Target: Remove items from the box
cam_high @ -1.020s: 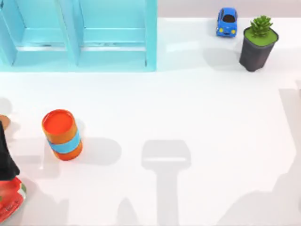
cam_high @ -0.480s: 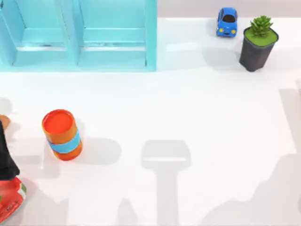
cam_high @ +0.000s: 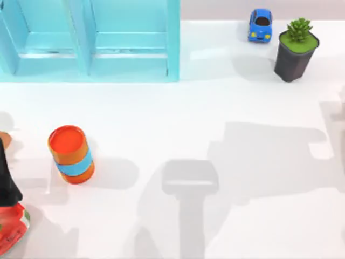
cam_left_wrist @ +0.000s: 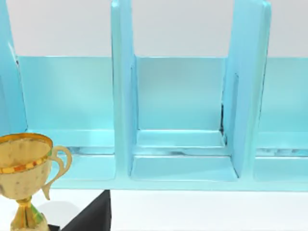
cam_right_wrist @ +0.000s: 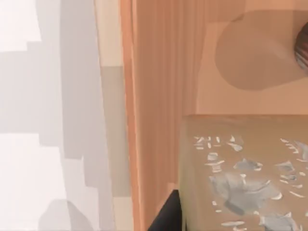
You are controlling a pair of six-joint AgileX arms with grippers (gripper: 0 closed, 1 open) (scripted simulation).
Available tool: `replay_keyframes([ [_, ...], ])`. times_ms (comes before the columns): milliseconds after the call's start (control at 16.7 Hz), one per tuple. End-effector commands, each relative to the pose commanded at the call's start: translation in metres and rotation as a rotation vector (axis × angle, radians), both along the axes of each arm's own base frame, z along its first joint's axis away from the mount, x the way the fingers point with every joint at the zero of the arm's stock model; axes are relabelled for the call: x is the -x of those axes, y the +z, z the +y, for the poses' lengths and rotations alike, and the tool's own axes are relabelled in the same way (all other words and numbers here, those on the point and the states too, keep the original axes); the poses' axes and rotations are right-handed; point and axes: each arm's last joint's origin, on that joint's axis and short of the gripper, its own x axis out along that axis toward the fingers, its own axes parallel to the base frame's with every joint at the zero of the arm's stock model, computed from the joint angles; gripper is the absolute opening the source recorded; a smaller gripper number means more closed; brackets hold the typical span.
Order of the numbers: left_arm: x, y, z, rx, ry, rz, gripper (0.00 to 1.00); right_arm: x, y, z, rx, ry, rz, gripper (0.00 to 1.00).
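In the right wrist view a tan-brown block point(cam_right_wrist: 245, 173) with pale flecks on its face is held in my right gripper over the peach-coloured box point(cam_right_wrist: 154, 96), close to the box wall. A sliver of the brown cup point(cam_right_wrist: 303, 48) shows at the picture's edge, casting a round shadow on the box floor. A dark part of my right gripper point(cam_right_wrist: 166, 216) is against the side of the block, gripping it. My left arm point(cam_high: 6, 181) stays at the table's left edge, and a dark tip of my left gripper point(cam_left_wrist: 91, 216) faces the cyan shelf.
A cyan shelf unit point(cam_high: 89, 40) fills the back left. An orange barrel point(cam_high: 71, 154) with a blue band stands front left. A blue toy car point(cam_high: 260, 24) and a potted plant point(cam_high: 295, 48) sit back right. A gold trophy point(cam_left_wrist: 24, 173) stands near the left gripper.
A broad arm shadow has spread leftward across the right middle of the table. The barrel, car, plant and left arm have not moved.
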Motion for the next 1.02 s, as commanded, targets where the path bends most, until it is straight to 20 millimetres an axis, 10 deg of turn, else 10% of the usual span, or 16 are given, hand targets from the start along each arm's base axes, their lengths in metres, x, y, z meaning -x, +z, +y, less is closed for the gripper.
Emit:
replay_keyframes([
  [300,0.000,0.000,0.000,0.000,0.000,0.000,1.00,-0.038,-0.030,0.165,0.013,-0.002,0.000,0.00],
  [600,0.000,0.000,0.000,0.000,0.000,0.000,1.00,-0.007,-0.057,0.307,0.010,-0.002,-0.023,0.00],
  [1020,0.000,0.000,0.000,0.000,0.000,0.000,1.00,0.011,-0.065,0.346,0.002,-0.001,-0.034,0.00],
])
